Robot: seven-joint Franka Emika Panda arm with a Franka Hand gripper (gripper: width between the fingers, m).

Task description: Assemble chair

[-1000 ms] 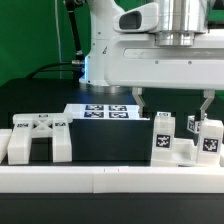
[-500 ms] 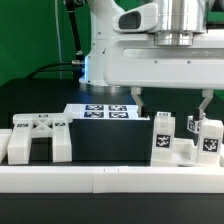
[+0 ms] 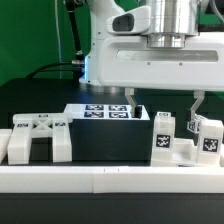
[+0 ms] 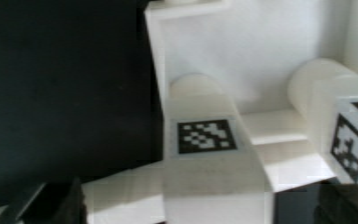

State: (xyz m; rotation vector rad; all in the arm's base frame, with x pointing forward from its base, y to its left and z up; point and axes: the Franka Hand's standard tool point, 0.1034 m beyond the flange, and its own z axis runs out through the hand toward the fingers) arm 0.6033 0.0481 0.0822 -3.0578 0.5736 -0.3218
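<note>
Exterior view, left: arch-shaped chair piece [image 3: 38,138], chunky matte white, square black-and-white tags on top, on black table [image 3: 110,145].
Middle, back: marker board [image 3: 105,111], flat, tag-covered.
Right: chair blocks [image 3: 185,140], tagged, upright.
Gripper [image 3: 163,104]: pointing down over chair blocks, fingers wide apart, empty.
Wrist view: chair blocks [image 4: 211,100] close up, smooth, rounded.

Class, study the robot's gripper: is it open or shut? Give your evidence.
Open. The exterior view shows the gripper with its fingers spread wide above the white chair parts, gripping nothing.
</note>
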